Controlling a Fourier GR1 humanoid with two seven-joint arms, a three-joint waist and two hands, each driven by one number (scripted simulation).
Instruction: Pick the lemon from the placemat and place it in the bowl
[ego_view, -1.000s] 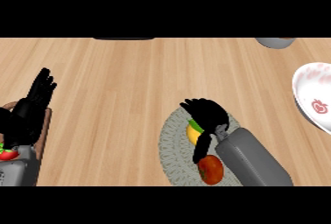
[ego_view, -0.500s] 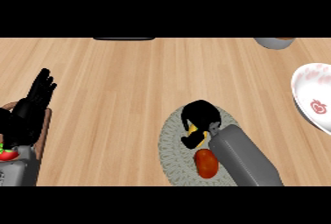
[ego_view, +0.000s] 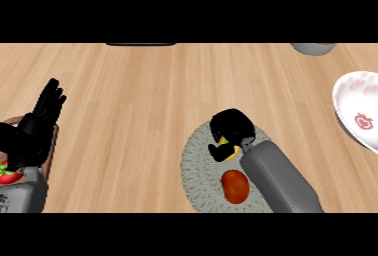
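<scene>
The fingers (ego_view: 219, 151) of our right hand (ego_view: 230, 129) are curled down and in around the lemon (ego_view: 233, 153), so that only a thin yellow sliver shows between them and the wrist. With so little of it visible we cannot tell which way its long axis runs. The lemon sits in that hand over the far part of the round grey placemat (ego_view: 196, 165), and we cannot tell whether it rests on the mat or is already clear of it. Just near of the hand, on the same mat, lies a red fruit (ego_view: 235, 186), apart from the fingers. The move ahead turns on the bowl (ego_view: 347, 95): it lies to the right of the holding hand and a little farther away, well apart from the mat, with bare counter (ego_view: 148, 90) between. We judge that the carry goes right and slightly far, and that the right hand is much the nearer one for it. Our left hand (ego_view: 37, 125) rests open at the left edge, fingers up, holding nothing. By our count there is one lemon, one bowl, one placemat, two red fruits and two hands.
</scene>
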